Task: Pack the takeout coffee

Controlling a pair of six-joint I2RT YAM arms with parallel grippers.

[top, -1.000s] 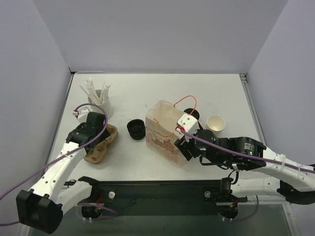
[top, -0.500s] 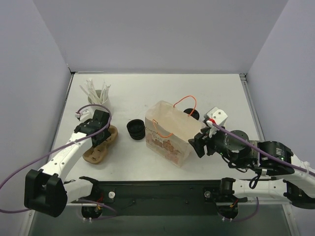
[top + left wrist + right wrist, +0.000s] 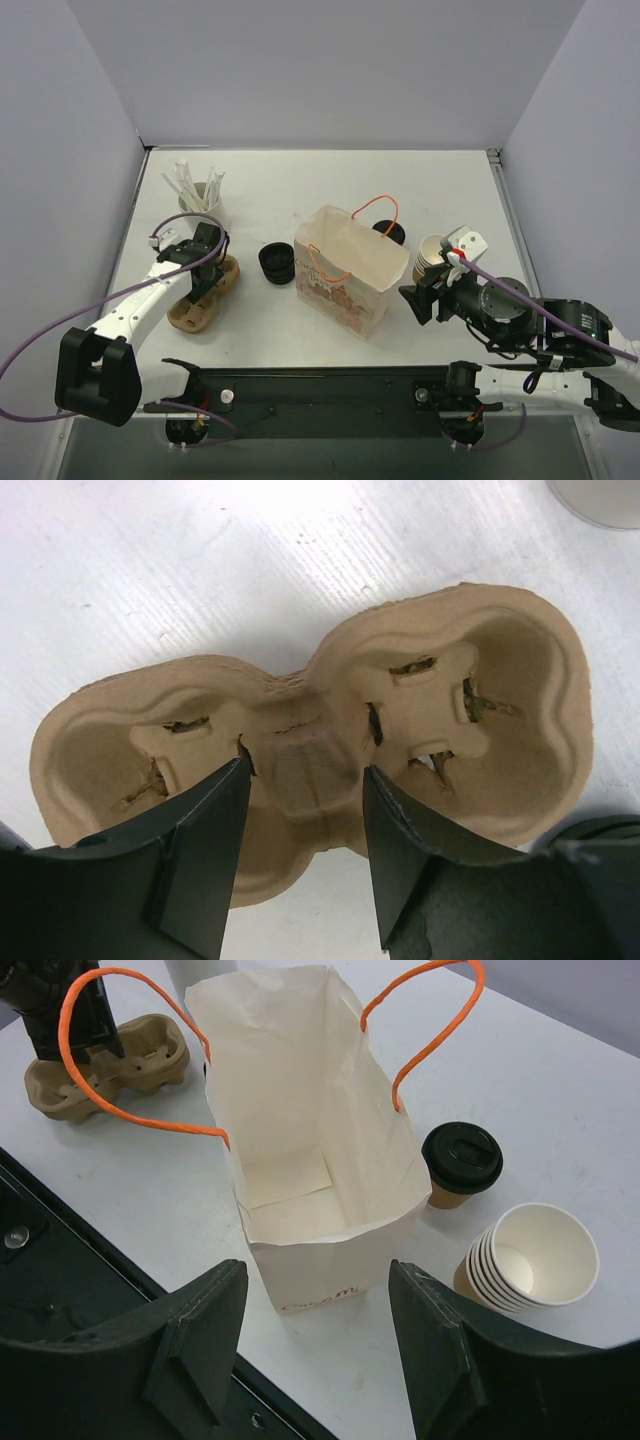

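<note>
The takeout coffee (image 3: 392,232), a brown paper cup with a black lid, stands just behind the right corner of the open paper bag (image 3: 350,272); it also shows in the right wrist view (image 3: 461,1160). The bag (image 3: 300,1160) has orange handles and is empty inside. My right gripper (image 3: 413,300) (image 3: 315,1320) is open and empty, raised to the right of the bag, apart from it. My left gripper (image 3: 205,272) (image 3: 305,820) is open just above the brown pulp cup carrier (image 3: 310,730) (image 3: 203,295), its fingers either side of the middle bridge.
A stack of lidless paper cups (image 3: 437,252) (image 3: 530,1255) stands right of the coffee. A stack of black lids (image 3: 276,263) sits left of the bag. A white cup of stirrers (image 3: 200,205) stands at the back left. The carrier (image 3: 105,1060) shows beyond the bag.
My right gripper has let go of the bag's rim and drawn back to the right and up. My left gripper has shifted a little over the carrier.
</note>
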